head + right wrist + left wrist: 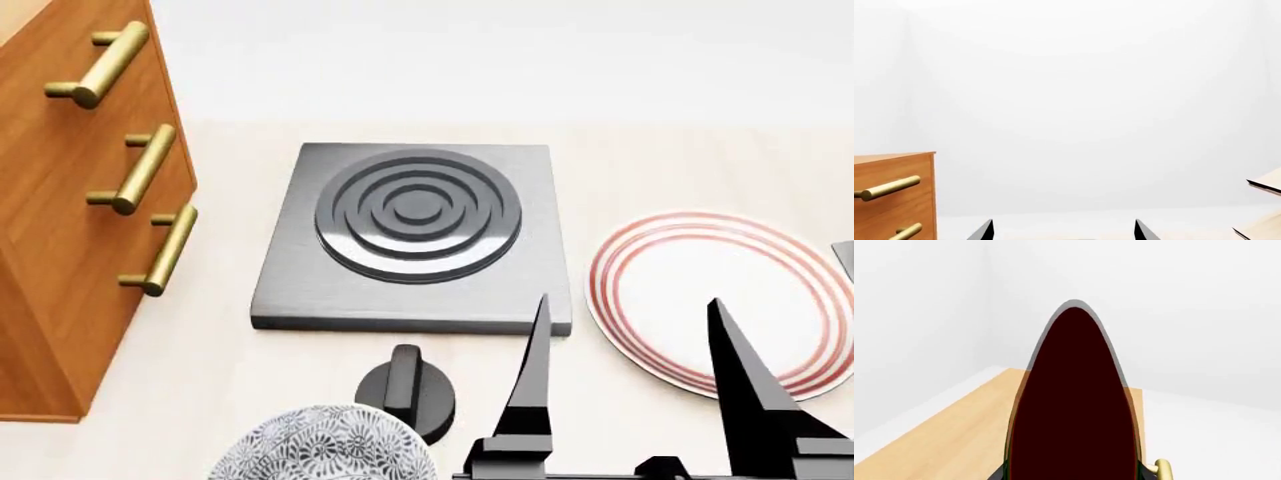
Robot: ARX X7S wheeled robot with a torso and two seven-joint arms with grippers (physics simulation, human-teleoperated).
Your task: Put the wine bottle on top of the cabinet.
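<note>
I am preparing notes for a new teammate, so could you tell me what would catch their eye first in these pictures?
In the left wrist view, the dark wine bottle fills the centre, very close to the camera, above the cabinet top. In the head view, a grey square burner with concentric rings sits mid-table, a red-ringed plate to its right. The right hand hangs open near the plate, its black prongs apart.

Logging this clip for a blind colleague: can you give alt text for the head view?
An open black two-fingered right hand hangs over a pale tabletop, near a square grey burner plate with raised rings. An orange-brown wooden cabinet with brass handles stands left; a white plate with red rings lies right.
</note>
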